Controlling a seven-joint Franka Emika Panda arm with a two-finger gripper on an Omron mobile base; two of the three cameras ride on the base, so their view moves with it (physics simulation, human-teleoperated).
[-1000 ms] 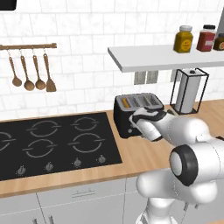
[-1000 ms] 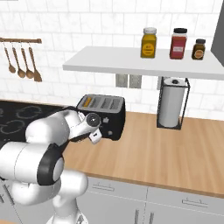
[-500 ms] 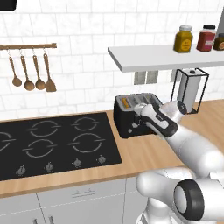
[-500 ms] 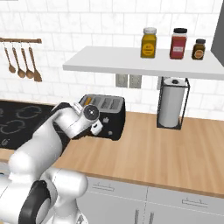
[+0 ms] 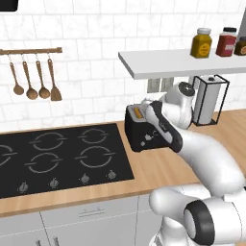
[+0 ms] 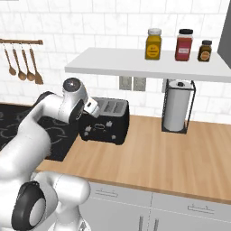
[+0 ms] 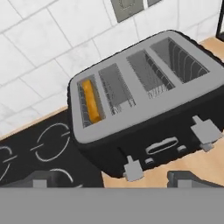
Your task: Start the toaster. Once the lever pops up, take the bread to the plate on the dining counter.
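The toaster point(image 7: 144, 105) stands on the wood tabletop point(image 6: 171, 153) close to the back wall, just right of the black cooktop point(image 5: 57, 153). The tool point(image 7: 113, 177) hovers in front of it and slightly above, its jaws spread wide and pinching nothing. In the hand view the toaster's long axis runs across the picture on a slant, front face toward the tool. The bread point(image 7: 91, 101) sits in the slot at the cooktop end, and the light lever point(image 7: 132, 169) below that end lies just ahead of the tool, nearer than the other lever point(image 7: 204, 131). That lever is already pressed down, so the next move is likely over the toaster toward the bread.
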